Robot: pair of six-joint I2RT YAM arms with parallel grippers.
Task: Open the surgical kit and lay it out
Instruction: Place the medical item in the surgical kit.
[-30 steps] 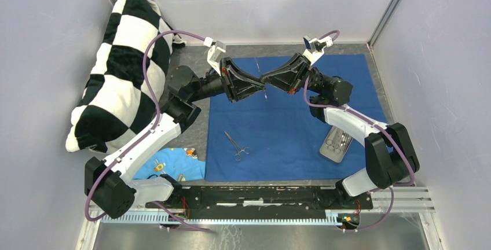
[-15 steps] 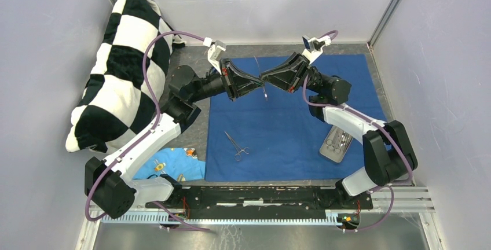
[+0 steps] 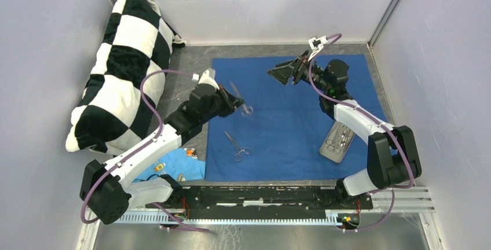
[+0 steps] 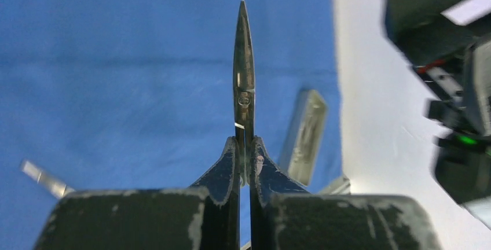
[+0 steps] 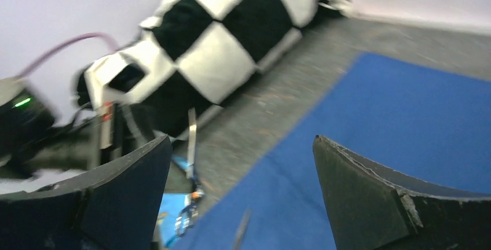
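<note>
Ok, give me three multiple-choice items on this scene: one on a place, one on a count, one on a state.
1. Where is the steel tray?
A) on the right part of the dark blue cloth
B) off the cloth, to its left
C) off the cloth, beyond its far edge

2. How many instruments lie loose on the cloth, outside the tray?
A) none
B) one
C) four

3. The left fingers are:
A) wide open
B) shut on a scissor-like instrument
C) shut on nothing

Answers:
1 A, the top view shows it on the cloth's right side.
2 B, a single loose instrument lies toward the near edge.
3 B, the left wrist view shows them pinching it.
</note>
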